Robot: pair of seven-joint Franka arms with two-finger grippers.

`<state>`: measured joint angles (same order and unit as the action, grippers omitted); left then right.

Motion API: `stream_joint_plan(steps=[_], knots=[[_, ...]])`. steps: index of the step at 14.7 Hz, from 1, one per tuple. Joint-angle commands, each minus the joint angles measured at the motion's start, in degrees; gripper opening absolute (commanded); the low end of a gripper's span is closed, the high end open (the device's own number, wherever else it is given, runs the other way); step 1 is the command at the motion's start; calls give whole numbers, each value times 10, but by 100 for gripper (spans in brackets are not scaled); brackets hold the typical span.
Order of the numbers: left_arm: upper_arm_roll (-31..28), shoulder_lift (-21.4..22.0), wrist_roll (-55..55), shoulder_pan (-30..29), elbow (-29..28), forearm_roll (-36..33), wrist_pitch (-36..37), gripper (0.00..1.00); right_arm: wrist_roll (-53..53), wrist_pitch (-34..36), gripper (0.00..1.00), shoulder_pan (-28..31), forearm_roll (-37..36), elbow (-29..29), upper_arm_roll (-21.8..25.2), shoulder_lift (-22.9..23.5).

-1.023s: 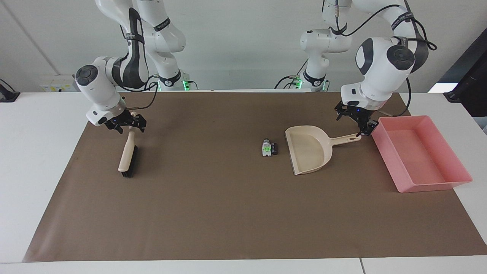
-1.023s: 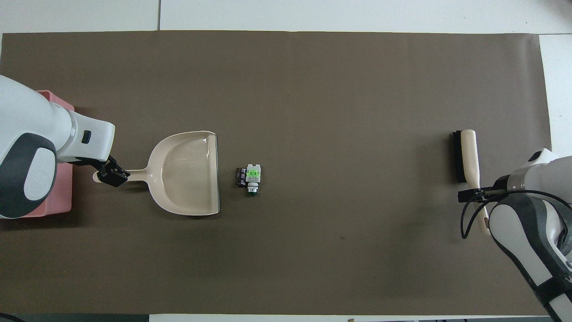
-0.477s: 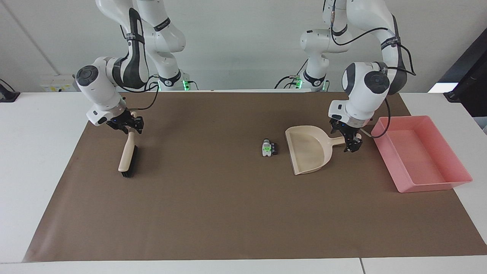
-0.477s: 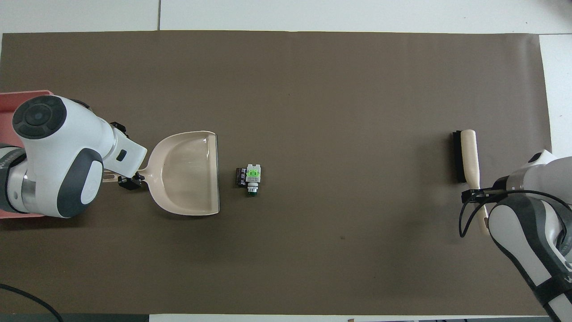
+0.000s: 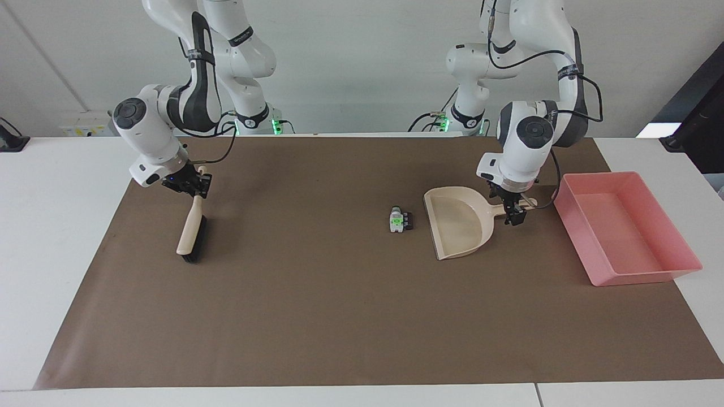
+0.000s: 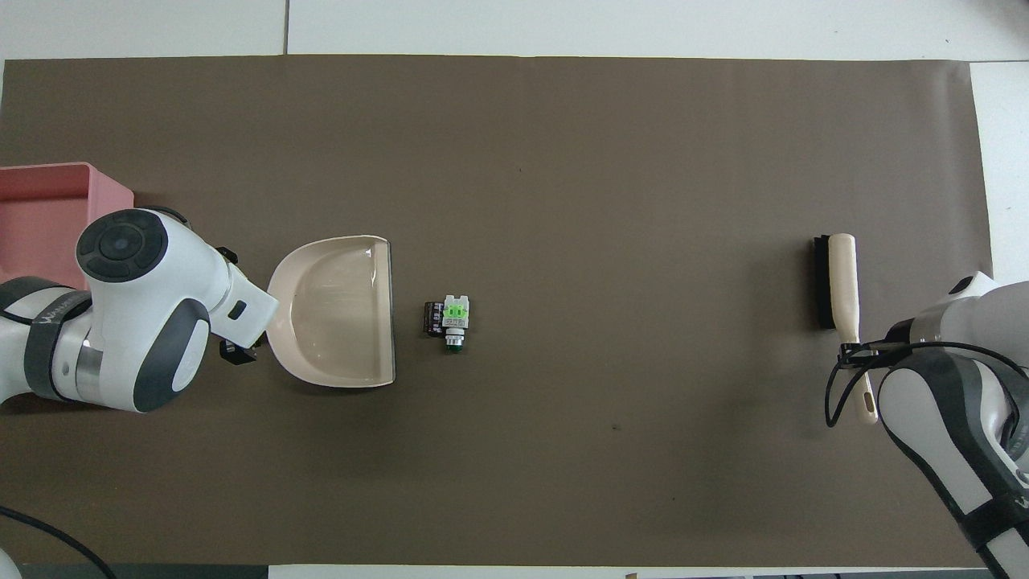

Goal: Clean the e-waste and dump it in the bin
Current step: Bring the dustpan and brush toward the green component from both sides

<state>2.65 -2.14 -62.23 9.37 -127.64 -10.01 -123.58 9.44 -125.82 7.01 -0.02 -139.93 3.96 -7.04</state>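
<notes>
The left gripper [image 5: 513,213] moved down to the dustpan [image 5: 458,221] handle; grip unclear. The right gripper [image 5: 191,186] sits on the brush [image 5: 191,233]; grip unclear. The e-waste [image 5: 400,219], beside the dustpan, looks light and hard: sweep it.

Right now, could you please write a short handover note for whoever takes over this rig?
Left gripper: down at the dustpan handle; grip cannot be confirmed.
Right gripper: at the brush handle; grip cannot be confirmed.
E-waste: on the mat, beside the dustpan's open edge, not yet swept.
Bin: at the left arm's end, nothing visible in it.
Brush: at the right arm's end, bristles on the mat.
Done: both arms have reached their tools.
Left: secure both tools, sweep the part into the dustpan, tip it into the bin.
</notes>
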Motion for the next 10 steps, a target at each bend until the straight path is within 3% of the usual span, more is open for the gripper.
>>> stream_joint_plan(steps=[1,4,5,6,8,10], knots=[[-3,21,-16,-1,-37,-11,-29,98,-11,22,0,0,0,6,-4,-4],[-3,21,-17,2,-37,-11,-32,97,-27,71,0,-3,-1,48,-10,-5],[-3,21,-17,2,-37,-11,-32,92,-32,96,0,-15,-2,66,-12,-7],[-3,21,-17,2,-37,-11,-31,81,-33,121,0,-30,-2,85,-12,-9],[-3,21,-18,-1,-31,-11,-25,44,-56,164,0,-53,-7,117,-14,-9],[-4,20,-27,-3,-21,-10,-23,16,-92,197,0,-86,-7,142,-14,-10]])
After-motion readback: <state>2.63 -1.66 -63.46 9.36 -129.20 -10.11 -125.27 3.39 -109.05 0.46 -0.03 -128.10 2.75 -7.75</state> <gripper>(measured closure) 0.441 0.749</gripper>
